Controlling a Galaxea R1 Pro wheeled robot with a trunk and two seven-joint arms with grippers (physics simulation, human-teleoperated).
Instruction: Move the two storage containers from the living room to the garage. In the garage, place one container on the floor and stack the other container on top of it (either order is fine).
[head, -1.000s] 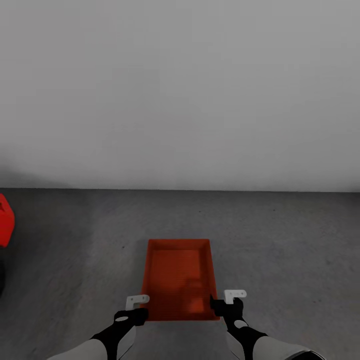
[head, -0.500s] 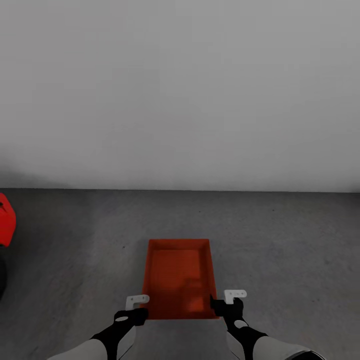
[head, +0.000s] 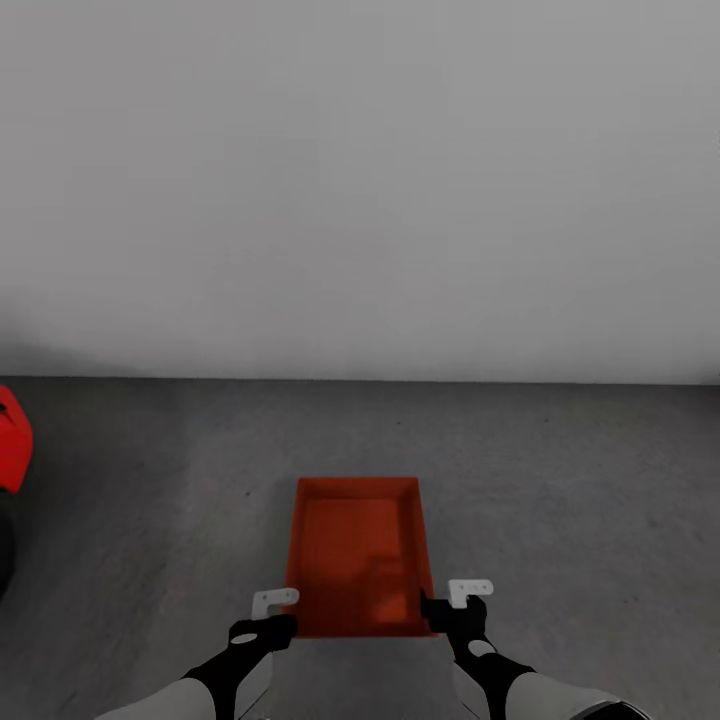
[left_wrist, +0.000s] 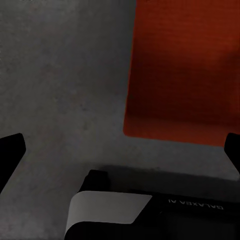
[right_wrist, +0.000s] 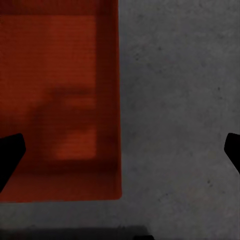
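Orange-red rectangular open-top plastic storage container (head: 360, 556) on dark grey concrete garage floor (head: 560, 480), long axis running straight away from the robot toward the white wall (head: 360, 180), near corners flanked equally by left gripper (head: 272, 618) and right gripper (head: 448, 608), jaws of both spread wide, holding nothing.

Black pincers on black wrists, white brackets, grey-white forearms, "GALAXEA AI" lettering.
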